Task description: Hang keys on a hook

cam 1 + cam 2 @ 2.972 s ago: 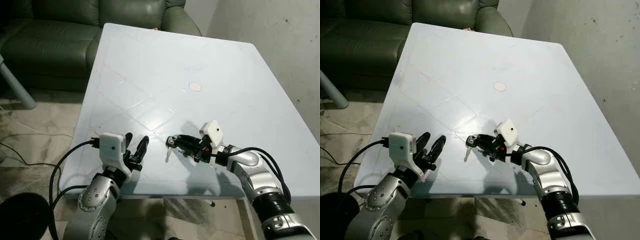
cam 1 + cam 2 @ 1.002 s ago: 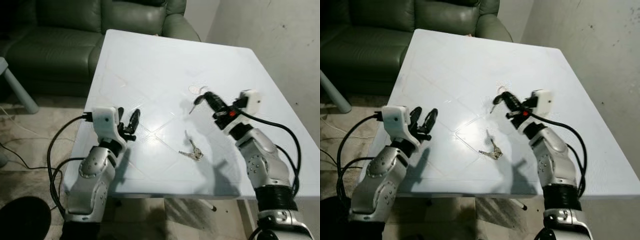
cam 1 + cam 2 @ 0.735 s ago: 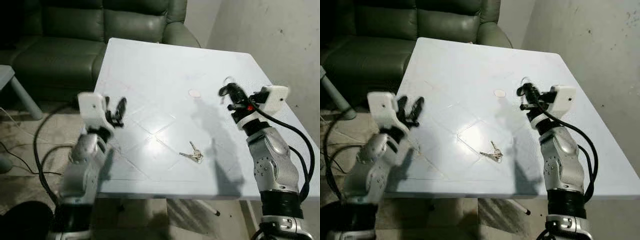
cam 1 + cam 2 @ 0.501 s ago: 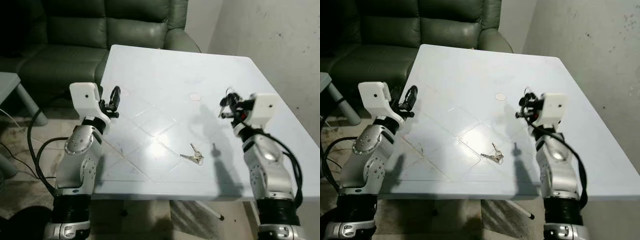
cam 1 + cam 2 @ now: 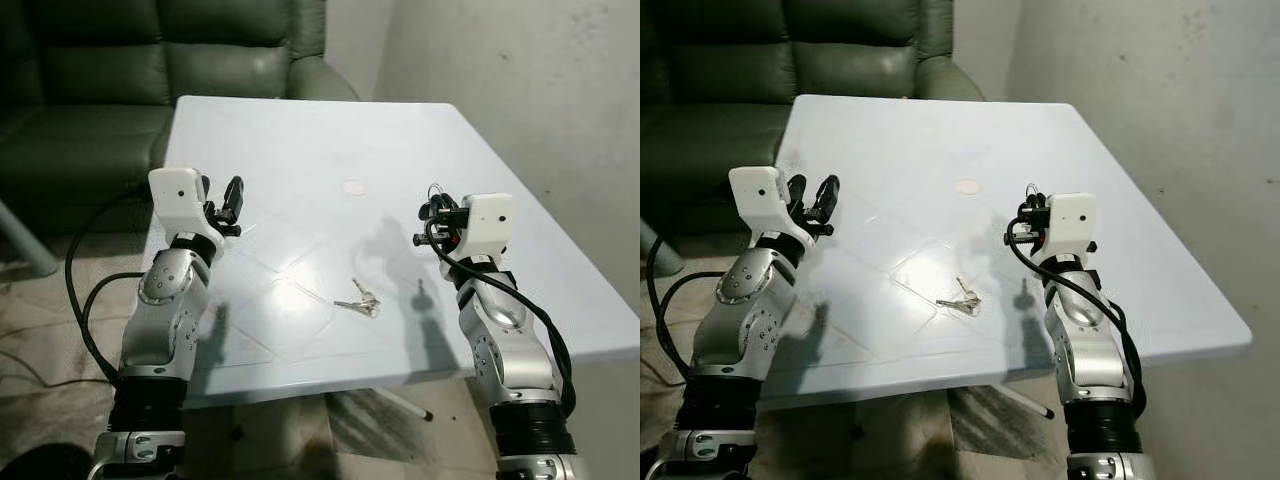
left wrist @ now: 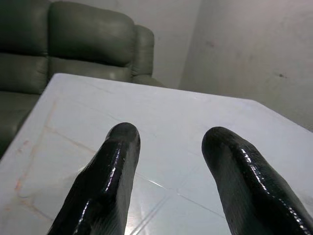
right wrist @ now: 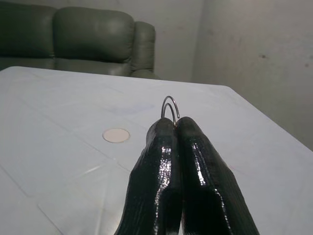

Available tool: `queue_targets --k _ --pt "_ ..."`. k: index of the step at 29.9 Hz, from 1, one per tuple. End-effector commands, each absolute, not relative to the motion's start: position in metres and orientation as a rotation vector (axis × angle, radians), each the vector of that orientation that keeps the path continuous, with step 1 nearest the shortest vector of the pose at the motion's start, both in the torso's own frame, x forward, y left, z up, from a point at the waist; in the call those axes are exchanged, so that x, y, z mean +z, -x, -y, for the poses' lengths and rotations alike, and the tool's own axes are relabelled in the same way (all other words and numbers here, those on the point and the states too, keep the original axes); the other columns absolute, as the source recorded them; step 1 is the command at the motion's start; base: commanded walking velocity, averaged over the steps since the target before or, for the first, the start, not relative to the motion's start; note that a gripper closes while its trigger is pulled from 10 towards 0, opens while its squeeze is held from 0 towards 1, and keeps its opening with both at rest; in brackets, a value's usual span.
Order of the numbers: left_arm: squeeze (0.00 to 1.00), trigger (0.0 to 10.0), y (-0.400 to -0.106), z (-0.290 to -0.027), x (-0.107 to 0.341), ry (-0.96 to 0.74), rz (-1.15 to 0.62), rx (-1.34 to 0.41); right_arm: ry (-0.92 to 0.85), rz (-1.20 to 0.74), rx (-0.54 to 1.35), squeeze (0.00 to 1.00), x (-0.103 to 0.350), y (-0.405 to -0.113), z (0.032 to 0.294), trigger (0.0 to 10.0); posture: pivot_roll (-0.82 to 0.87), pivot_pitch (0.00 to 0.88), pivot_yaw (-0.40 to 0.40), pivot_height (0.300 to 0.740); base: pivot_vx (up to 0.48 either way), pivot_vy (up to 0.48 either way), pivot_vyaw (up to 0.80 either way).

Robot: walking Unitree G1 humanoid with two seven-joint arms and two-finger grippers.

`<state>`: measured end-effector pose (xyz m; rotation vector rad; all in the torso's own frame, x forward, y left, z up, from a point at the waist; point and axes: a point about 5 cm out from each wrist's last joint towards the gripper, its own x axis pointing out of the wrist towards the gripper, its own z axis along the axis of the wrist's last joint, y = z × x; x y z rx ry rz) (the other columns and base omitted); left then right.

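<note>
**Spotter:** Starting on your left: the left gripper [image 5: 222, 190] is raised above the near left part of the white table [image 5: 300, 130]. Its fingers [image 6: 122, 142] are spread wide with nothing between them. It's a spare hand, so leave it parked.

**Caller:** And in the middle?

**Spotter:** A small bunch of keys [image 5: 361, 298] lies flat on the tabletop between your two arms, well apart from both grippers. A little beyond it there's a pale round mark [image 5: 352, 187] on the table, and that's no hook.

**Caller:** On to the right side.

**Spotter:** The right gripper [image 5: 432, 212] is held up over the right side of the table, its fingers pinched tight together. In the wrist view a thin wire ring [image 7: 169, 97] pokes out just past the tips. So you have the ring, but I can't tell what hangs below it.

**Caller:** So how do you play this step?

**Spotter:** My read is that you're carrying, and the hook has yet to be found. Check first whether what you hold is the set you want, because that bunch on the table may be the real load. If so, come down over it with the right gripper and take it by the ring. Leave the loop standing proud of the fingertips, as it does now.

**Caller:** Then the hang itself?

**Spotter:** Turn slowly toward the grey wall [image 5: 540, 80] and look for the hook. Keep the pinch firm while you do, since that wire is thin and could slip out sideways. Present the loop square to the hook and thread it on. Let go only once it bears the weight.
</note>
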<state>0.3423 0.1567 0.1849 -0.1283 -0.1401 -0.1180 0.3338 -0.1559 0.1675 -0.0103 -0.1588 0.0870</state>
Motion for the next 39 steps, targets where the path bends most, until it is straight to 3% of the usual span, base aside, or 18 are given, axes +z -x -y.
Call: queue_targets --k 1,39 --pt "0.00 10.0 -0.3441 -0.1548 0.1890 0.114 0.156 -0.118 0.014 0.179 0.087 0.00 0.1704 -0.3331 0.1540 10.0 -0.08 0.000 -0.048 0.740 0.000 0.000 -0.77" --pt "0.00 10.0 -0.3439 -0.1517 0.1802 0.117 0.115 -0.128 0.024 0.180 0.095 0.00 0.1675 -0.3291 0.1477 10.0 -0.08 0.000 -0.049 0.740 0.000 0.051 -0.77"
